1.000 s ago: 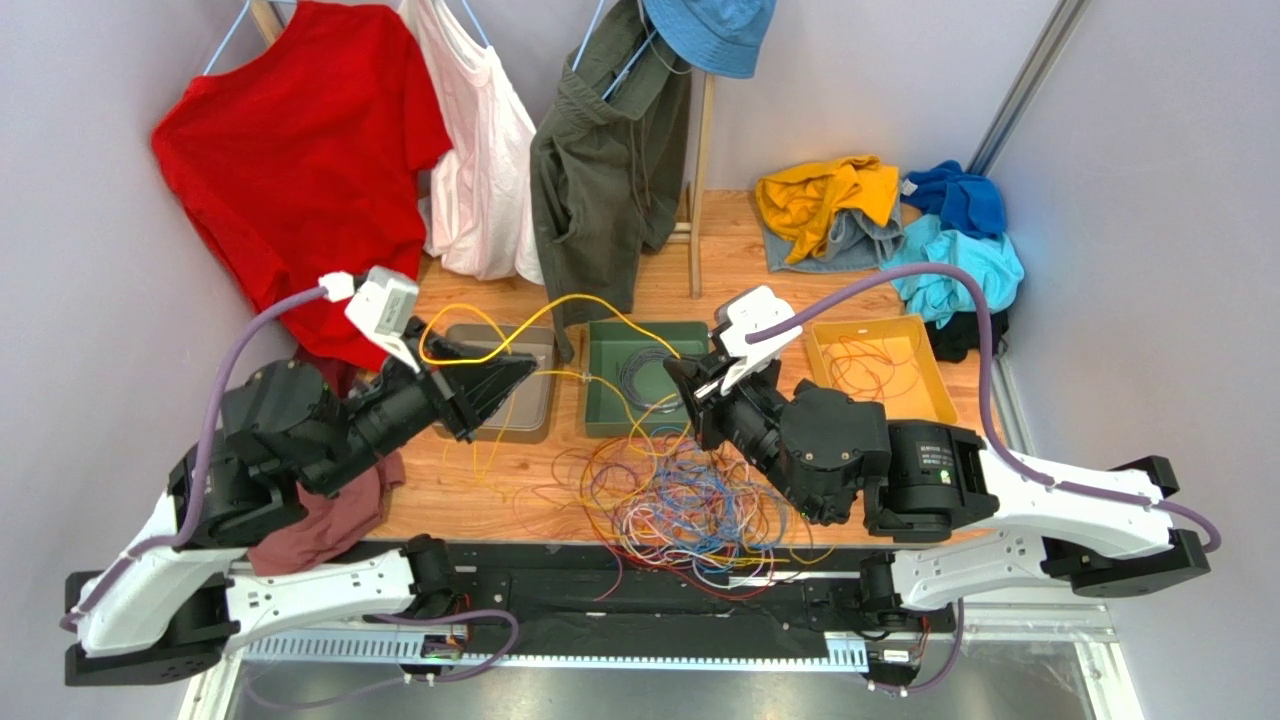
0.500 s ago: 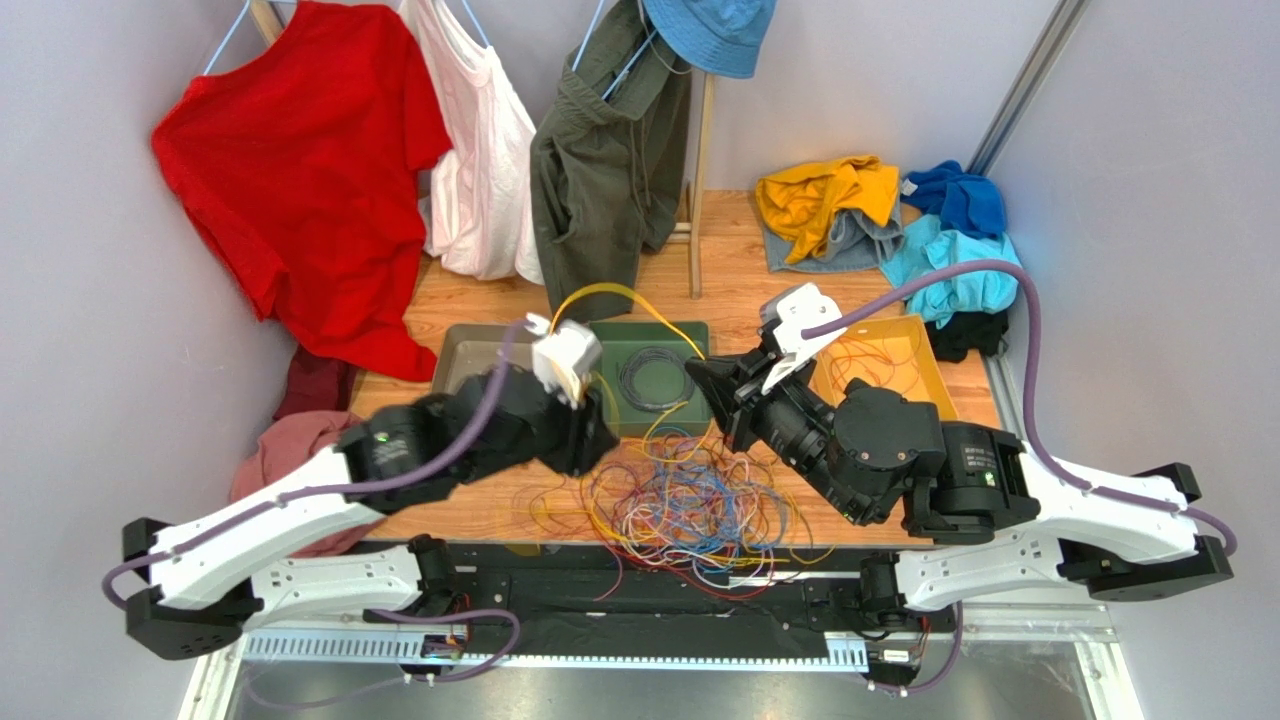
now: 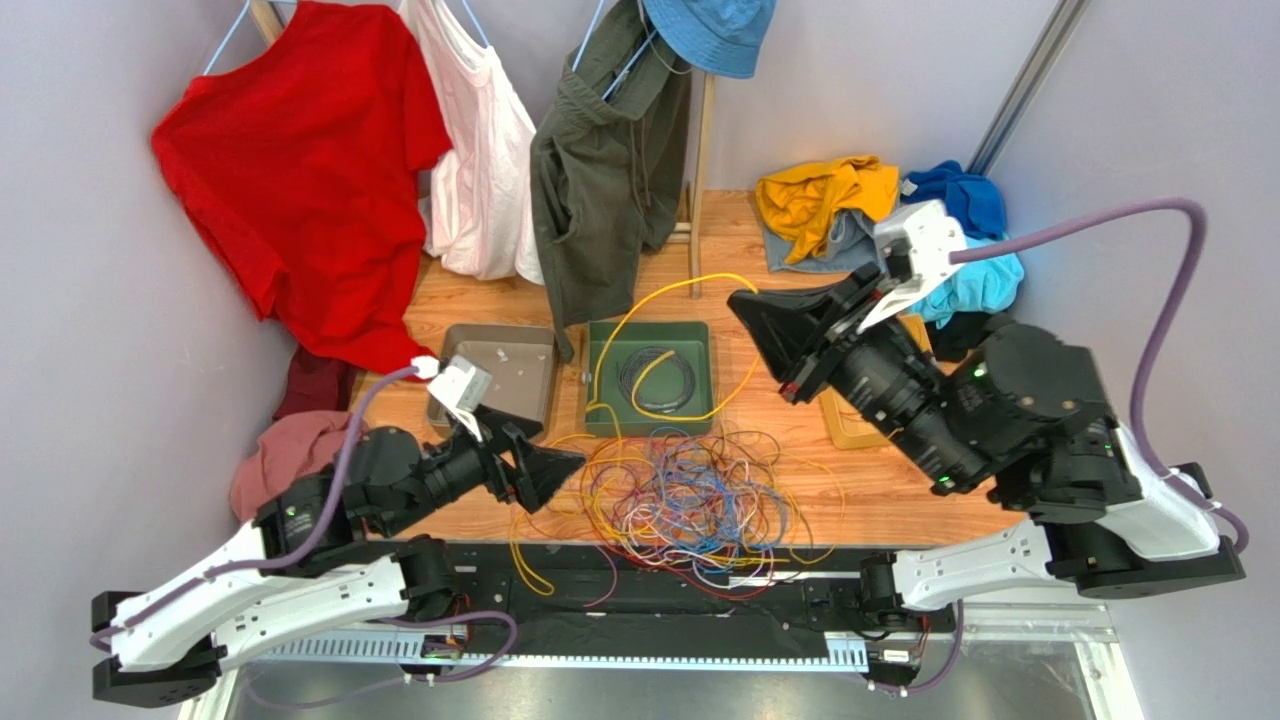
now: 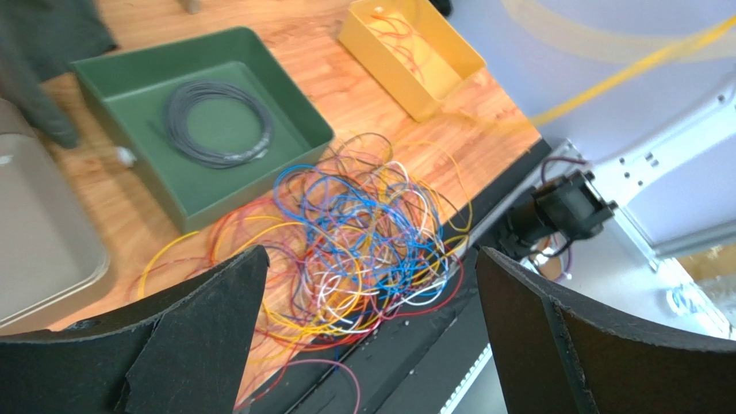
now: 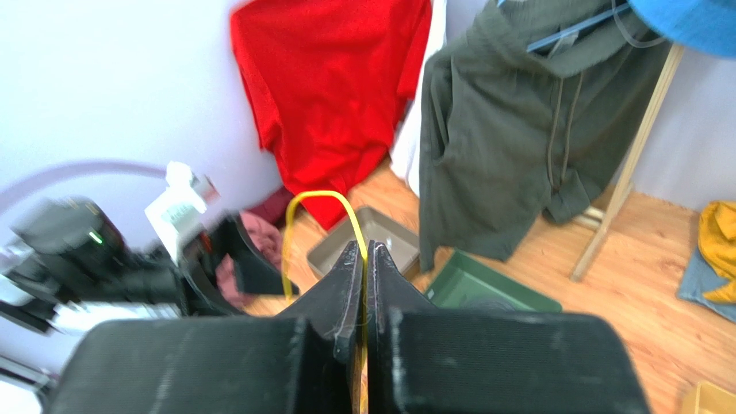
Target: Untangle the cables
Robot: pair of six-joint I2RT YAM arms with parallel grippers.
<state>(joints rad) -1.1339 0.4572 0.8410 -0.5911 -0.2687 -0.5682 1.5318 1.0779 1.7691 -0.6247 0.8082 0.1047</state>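
the two arms have swapped roles in the last second. the left gripper (image 3: 568, 471), which was up over the grey tray (image 3: 511, 357) with the yellow cable (image 3: 676, 288) in it, has let go and come down toward the left edge of the cables (image 3: 684, 503), still well above the table. its jaws are now spread wide with nothing in them. the right gripper (image 3: 747, 318) has swung up and back toward the far right, pinched tight on that same yellow cable, which now arcs from its tips over the green tray (image 3: 684, 329) and down toward the heap. the tangle itself sits on the worktop (image 3: 857, 488) near the front edge, just this side of the green tray, and looks much as it did. to me one strand is being drawn out, but its lower end looks buried in the heap, so it isn't free yet.
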